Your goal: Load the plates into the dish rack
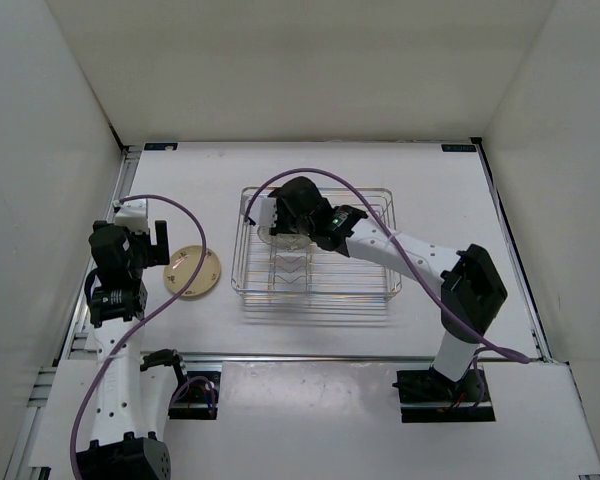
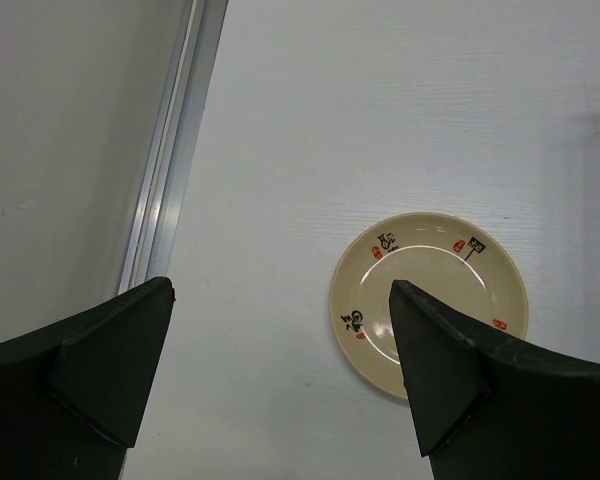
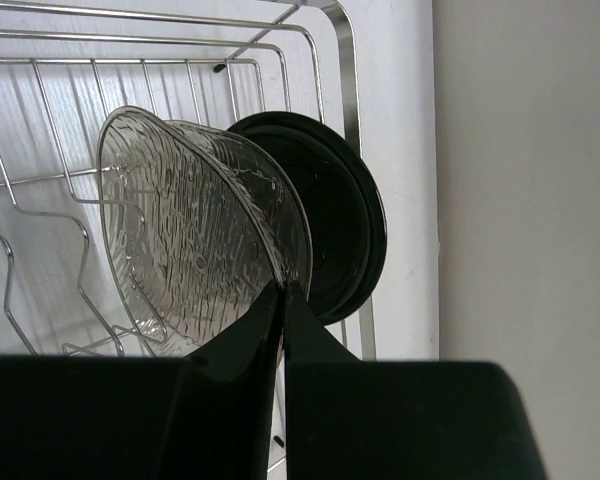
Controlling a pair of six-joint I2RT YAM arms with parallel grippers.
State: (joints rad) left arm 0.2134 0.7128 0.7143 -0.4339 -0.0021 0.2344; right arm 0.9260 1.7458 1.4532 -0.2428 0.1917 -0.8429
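Three plates stand on edge in the dish rack (image 1: 350, 280), toward its left end: the black plate (image 3: 335, 230) by the end wires, a clear plate just beside it, and another clear plate, rim pinched in your right gripper (image 3: 283, 300). Being round, it has no long axis; its face runs roughly alongside the black one, tilted. Watch it: let go before the lower rim sits in a zigzag divider and I'd expect it to tip onto the other clear plate or slide flat. Your left gripper (image 2: 280, 300) hangs spread wide over the cream plate (image 2: 430, 275), flat and face up on the desk (image 2: 330, 120) left of the rack; that low rim could skid away.
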